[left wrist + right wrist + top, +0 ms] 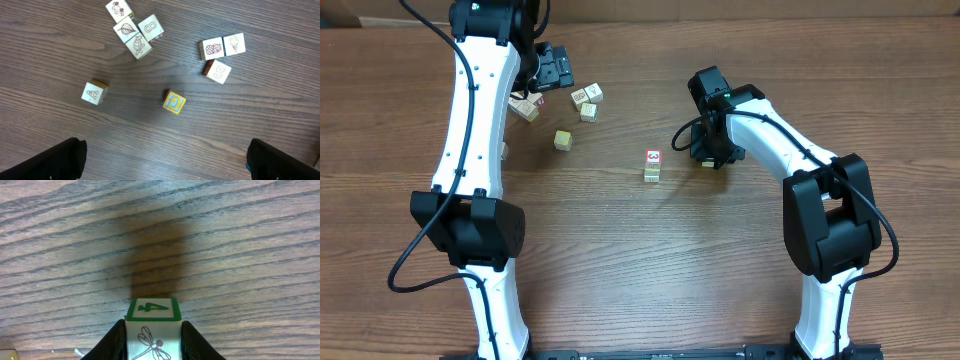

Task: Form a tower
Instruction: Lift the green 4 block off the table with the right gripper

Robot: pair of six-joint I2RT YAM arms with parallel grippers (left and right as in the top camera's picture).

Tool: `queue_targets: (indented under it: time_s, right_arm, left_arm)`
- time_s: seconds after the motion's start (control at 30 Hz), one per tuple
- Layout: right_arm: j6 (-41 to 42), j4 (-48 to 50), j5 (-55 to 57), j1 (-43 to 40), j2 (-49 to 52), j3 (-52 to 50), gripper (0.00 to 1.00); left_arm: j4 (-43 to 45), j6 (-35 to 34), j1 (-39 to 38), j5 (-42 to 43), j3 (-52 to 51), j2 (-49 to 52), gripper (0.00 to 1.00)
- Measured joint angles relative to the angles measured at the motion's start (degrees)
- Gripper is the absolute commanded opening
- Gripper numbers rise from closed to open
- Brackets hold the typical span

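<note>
- The tower [652,165] stood upright near the middle of the table [620,260], with a red-framed 3 on its top face.
- The right gripper [152,341] was just to the tower's right and apart from it. Its jaws pinched a cube [152,309] with a dragonfly on top and a green-framed 4 on the side.
- The left gripper [170,162] hung over the far left of the table with its jaws spread wide and nothing between them.
- Loose cubes [132,27] lay scattered under it: a cluster of four, a touching trio, a lone A and a lone yellow one.
</note>
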Motion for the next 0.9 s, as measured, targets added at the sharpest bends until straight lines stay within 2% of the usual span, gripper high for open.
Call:
queue_targets:
  time_s: [0.2, 0.67, 0.9]
  right_arm:
    - [0.00, 0.15, 0.00, 0.00, 0.44, 0.00, 0.34]
    - [0.00, 0.63, 0.02, 0.00, 1.07, -0.11, 0.28]
    - [0.00, -5.33, -0.02, 0.00, 0.81, 1.40, 0.25]
  left_arm:
    - [0.00, 0.00, 0.00, 0.00, 0.00, 0.00, 1.00]
    - [0.00, 0.00, 0.00, 0.00, 0.00, 0.00, 1.00]
    - [-0.02, 0.00, 0.00, 0.00, 0.00, 0.00, 1.00]
